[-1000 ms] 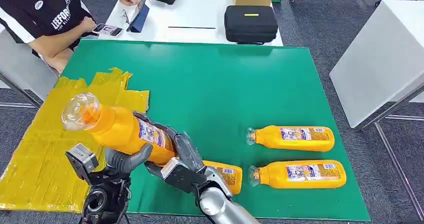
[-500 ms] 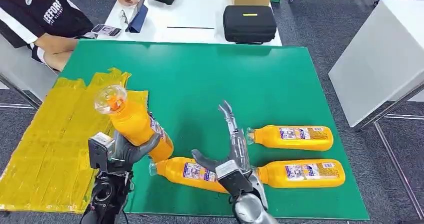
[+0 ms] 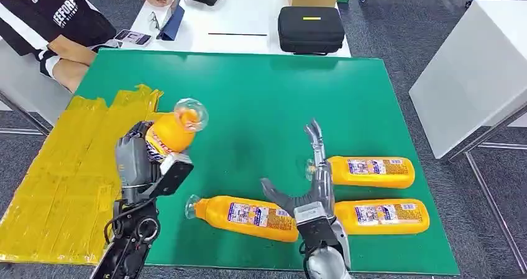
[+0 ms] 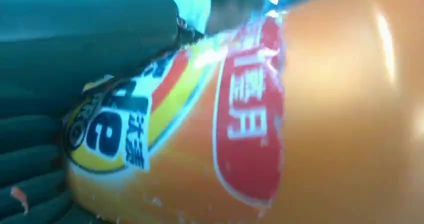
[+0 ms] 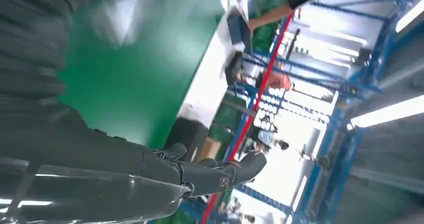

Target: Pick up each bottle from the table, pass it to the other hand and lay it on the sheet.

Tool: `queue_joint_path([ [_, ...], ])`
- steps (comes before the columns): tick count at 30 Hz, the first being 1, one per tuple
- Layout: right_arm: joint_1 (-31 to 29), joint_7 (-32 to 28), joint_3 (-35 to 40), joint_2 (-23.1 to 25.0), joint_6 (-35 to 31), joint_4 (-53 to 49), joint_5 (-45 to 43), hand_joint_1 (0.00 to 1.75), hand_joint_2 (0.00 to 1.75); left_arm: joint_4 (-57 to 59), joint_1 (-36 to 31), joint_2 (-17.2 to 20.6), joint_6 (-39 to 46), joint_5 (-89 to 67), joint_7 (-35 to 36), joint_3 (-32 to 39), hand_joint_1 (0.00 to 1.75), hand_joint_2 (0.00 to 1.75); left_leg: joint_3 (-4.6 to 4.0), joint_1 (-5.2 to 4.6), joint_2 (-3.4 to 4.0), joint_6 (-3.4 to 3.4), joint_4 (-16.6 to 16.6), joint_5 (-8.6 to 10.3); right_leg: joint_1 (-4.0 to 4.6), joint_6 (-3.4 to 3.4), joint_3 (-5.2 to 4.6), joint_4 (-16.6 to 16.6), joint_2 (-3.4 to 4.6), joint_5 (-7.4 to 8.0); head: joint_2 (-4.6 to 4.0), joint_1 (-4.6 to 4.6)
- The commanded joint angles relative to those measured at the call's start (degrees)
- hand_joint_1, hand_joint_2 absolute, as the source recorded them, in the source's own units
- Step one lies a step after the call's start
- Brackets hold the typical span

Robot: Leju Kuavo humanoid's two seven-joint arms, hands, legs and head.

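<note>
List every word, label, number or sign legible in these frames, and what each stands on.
"EEFOR": person's black shirt, partly cut off.
Held bottle's label: large Chinese characters and letters, too blurred to read surely.
Labels on the lying bottles: too small.
Phone screen: unreadable.

Held bottle: carried by the left hand from beside the right hand toward the yellow sheet; cap, formerly pointing left, now points right.
Right hand: released that bottle a second ago; now empty, fingers straightened, raised over the tabletop between the near bottle and the two right-hand bottles.
Near bottle: uncovered, fully visible.
</note>
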Motion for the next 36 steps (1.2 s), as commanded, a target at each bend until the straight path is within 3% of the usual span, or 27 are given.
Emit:
queue_joint_path([
  [1, 3.87, 0.02, -6.10, 0.43, 1.91, -7.65, 0.71, 0.00, 1.75, 19.64, -9.33, 3.36, 3.76, -18.03, 7.86, 4.19, 1.75, 1.75, 0.18, 0.00, -0.10, 0.03, -0.05, -0.02, 0.02, -0.20, 0.19, -0.03, -0.09, -0.05, 0.00, 0.02],
  [5, 3.66, -0.44, -5.48, -0.53, 2.16, -7.46, 0.55, 0.00, 1.75, 24.94, -11.68, 6.70, 3.82, -26.86, 15.29, 3.29, 1.75, 1.75, 0.33, -0.01, 0.00, 0.03, -0.06, -0.07, 0.03, -0.28, 0.29, -0.03, 0.01, -0.06, 0.00, 0.00],
  [10, 3.49, -0.49, -5.41, -0.70, 2.22, -7.31, 0.41, 0.00, 1.75, 25.08, -11.86, 7.17, 3.82, -26.86, 15.13, 3.35, 1.75, 1.75, 0.34, 0.01, -0.02, 0.03, -0.04, -0.09, 0.04, -0.27, 0.29, -0.02, 0.00, -0.07, 0.00, 0.00],
  [18, 3.18, -0.68, -4.25, -1.72, 0.61, -7.12, -1.10, 0.00, 1.75, 44.14, -20.38, 13.79, 2.28, -26.63, 15.88, 7.01, 1.75, 1.75, 0.41, 0.03, 0.04, 0.01, -0.03, -0.11, 0.06, -0.35, 0.35, 0.02, 0.06, -0.09, 0.00, 0.00],
  [23, 2.49, -0.62, -4.52, -1.45, 1.16, -6.69, -1.41, 0.00, 1.75, 45.55, -20.82, 15.40, 2.10, -26.86, 15.85, 7.97, 1.75, 1.75, 0.23, 0.09, 0.24, 0.00, -0.02, -0.07, 0.14, -0.28, 0.11, 0.02, 0.18, 0.01, 0.00, 0.00],
  [30, 0.22, -1.66, -4.23, -1.68, 1.16, -3.47, -2.66, 0.00, 1.75, 39.09, -17.81, 20.83, 3.82, -26.86, 8.96, 7.17, 1.75, 1.75, 0.40, 0.14, 0.33, 0.02, 0.02, -0.17, 0.18, -0.38, 0.30, 0.04, 0.29, -0.06, 0.00, 0.02],
  [36, -0.04, -1.51, -4.38, -1.25, 1.45, -3.61, -2.75, 0.00, 1.75, 36.24, -16.41, 21.70, 3.82, -26.52, 4.27, 6.38, 1.75, 1.75, 0.36, 0.13, 0.19, 0.02, 0.00, -0.13, 0.17, -0.39, 0.28, 0.07, 0.14, -0.09, 0.00, 0.02],
])
